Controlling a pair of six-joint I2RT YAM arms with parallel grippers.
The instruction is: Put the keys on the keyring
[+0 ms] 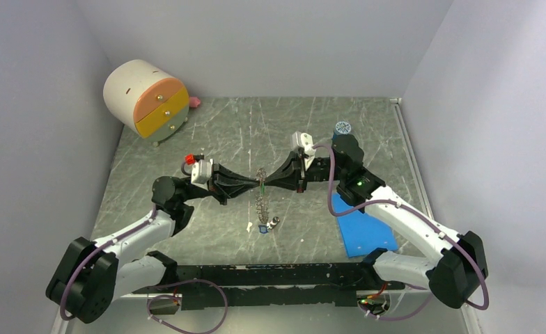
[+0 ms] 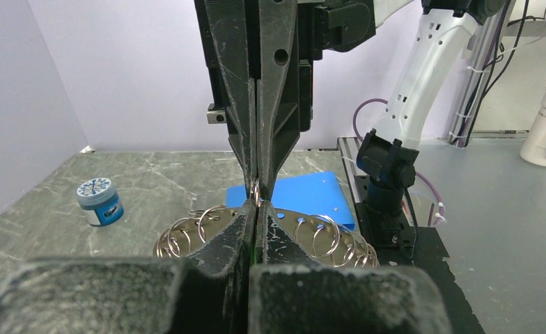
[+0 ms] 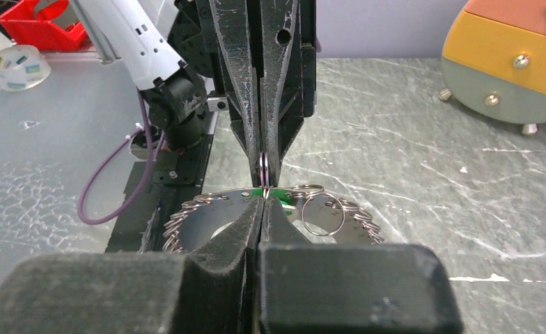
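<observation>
The keyring (image 1: pixel 260 202) is a silvery disc edged with many small split rings. It hangs between my two grippers above the table. It also shows in the left wrist view (image 2: pixel 186 233) and the right wrist view (image 3: pixel 207 223). My left gripper (image 1: pixel 255 182) (image 2: pixel 258 207) is shut, with a green sliver between its fingers. The green key head (image 3: pixel 256 191) sits where the tips meet. My right gripper (image 1: pixel 269 182) (image 3: pixel 262 200) is shut on the keyring's rim, tip to tip with the left. A blue-headed key (image 1: pixel 263 227) hangs from the keyring's lower end.
A small silvery piece (image 1: pixel 274 223) and a white bit (image 1: pixel 248 226) show by the blue key. A blue mat (image 1: pixel 364 233) lies at the right. A small blue jar (image 1: pixel 342 129) stands behind the right arm. A round drawer unit (image 1: pixel 148 101) stands at the back left.
</observation>
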